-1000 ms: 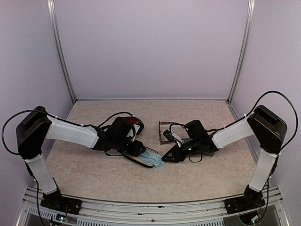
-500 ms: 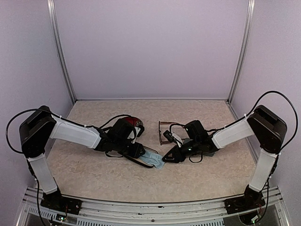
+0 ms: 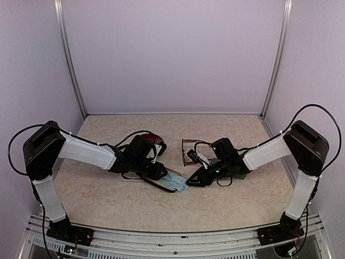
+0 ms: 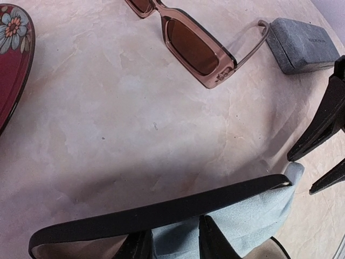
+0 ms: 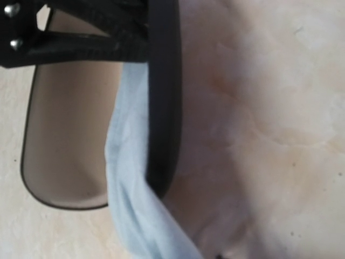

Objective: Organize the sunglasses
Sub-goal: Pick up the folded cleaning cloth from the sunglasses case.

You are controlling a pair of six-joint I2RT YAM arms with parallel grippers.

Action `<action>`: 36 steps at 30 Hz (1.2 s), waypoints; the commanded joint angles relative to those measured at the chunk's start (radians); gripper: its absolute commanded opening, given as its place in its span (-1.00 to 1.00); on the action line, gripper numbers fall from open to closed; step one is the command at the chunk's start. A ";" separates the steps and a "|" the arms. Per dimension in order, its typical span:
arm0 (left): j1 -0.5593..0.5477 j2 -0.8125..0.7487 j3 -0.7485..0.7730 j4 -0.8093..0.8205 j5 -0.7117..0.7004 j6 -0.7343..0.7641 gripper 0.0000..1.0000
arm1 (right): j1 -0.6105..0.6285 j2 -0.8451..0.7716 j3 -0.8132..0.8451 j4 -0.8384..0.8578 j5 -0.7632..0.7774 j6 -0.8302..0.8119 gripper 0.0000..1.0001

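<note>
Open black case and light-blue cloth [image 4: 253, 216] at left fingers [image 4: 213, 240], grip cannot be told; right fingers [image 4: 318, 127] apart beside cloth; reddish-brown sunglasses [image 4: 197, 51] loose on desk [image 4: 108, 108]; not cased yet.

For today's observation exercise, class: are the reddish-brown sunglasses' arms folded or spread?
Spread: the reddish-brown sunglasses lie with one arm angled out toward the grey case.
</note>
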 commanded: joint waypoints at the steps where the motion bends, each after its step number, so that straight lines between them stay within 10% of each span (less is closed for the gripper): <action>1: 0.008 0.019 0.022 0.029 0.015 -0.007 -0.43 | 0.008 0.002 0.012 -0.017 0.003 -0.017 -0.33; 24: 0.006 0.015 0.023 0.025 0.017 -0.017 -0.92 | 0.017 0.024 0.024 -0.007 -0.036 -0.028 -0.41; 36: 0.003 0.013 0.024 0.020 0.019 -0.017 -0.98 | 0.018 0.034 0.039 0.003 -0.055 -0.025 -0.76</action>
